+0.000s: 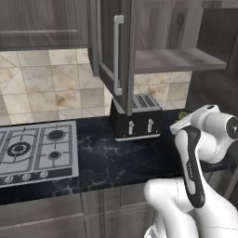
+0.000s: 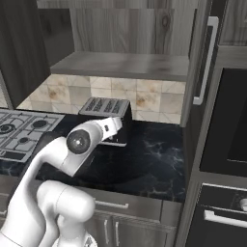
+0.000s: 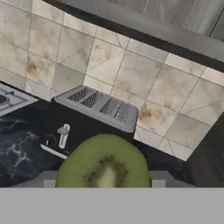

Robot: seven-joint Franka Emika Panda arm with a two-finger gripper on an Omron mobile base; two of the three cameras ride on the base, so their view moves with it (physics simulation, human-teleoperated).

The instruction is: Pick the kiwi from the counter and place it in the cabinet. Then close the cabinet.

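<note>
The small yellowish-green kiwi [image 3: 103,162], cut face showing, sits clamped in the gripper [image 3: 103,181] above the black marble-look counter [image 1: 121,158], beside the black toaster [image 1: 137,117] (presumably lifted for carrying). The dark grey wood-grain cabinet [image 2: 120,65] stands with both doors open, its shelf bare.

a bright green cut kiwi [image 3: 104,164] with a pale, dark-seeded centre. black counter [image 1: 121,160] with thin white veins. black toaster [image 1: 136,122] with a silver top, at twelve o'clock from the kiwi. dark grey wood-grain cabinet [image 2: 120,65]. beige, brown-mottled wall tiles [image 3: 131,83]. silver hob [image 1: 37,151].
</note>
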